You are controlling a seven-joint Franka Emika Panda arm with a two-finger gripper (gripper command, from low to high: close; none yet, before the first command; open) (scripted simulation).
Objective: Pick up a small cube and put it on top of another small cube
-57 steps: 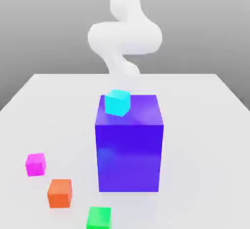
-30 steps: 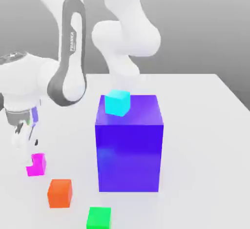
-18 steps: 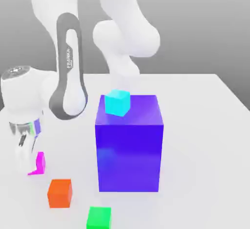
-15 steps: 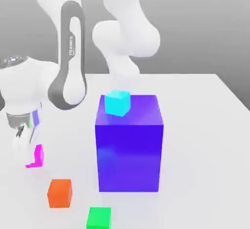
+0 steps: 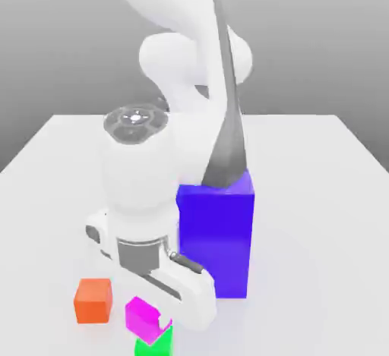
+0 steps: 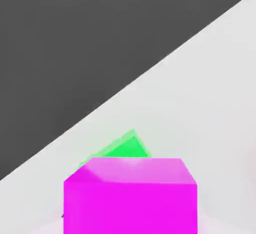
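- Nearest the camera, at the near edge of the exterior view and left of its middle, the green cube [image 5: 154, 346] acts as the base. Its upper face is partly covered in both views, since the load is over it or close to it.
- Just above it in the exterior view is the magenta cube [image 5: 140, 319], turned at an angle to the green one. The hand view shows the same mismatch, so I judge a small twist would seat it squarer. Whether the two touch, I cannot tell.
- The gripper [image 5: 153, 322] has the magenta cube in its grasp, as I read it: the cube is up off the table [image 5: 319, 248] and lines up with the hand. Gripping it by the sides leaves its underside free to land on the green cube.
- A little farther back, on the exterior view's left, the orange cube [image 5: 93, 301] sits on the table, apart from the stack site; the hand should keep clear of it.
- Farther still, right of the hand, stands the big blue block [image 5: 216, 233], partly behind the arm [image 5: 201, 142]. Centring before lowering and letting go seems next; an off-centre release could tip the upper cube.
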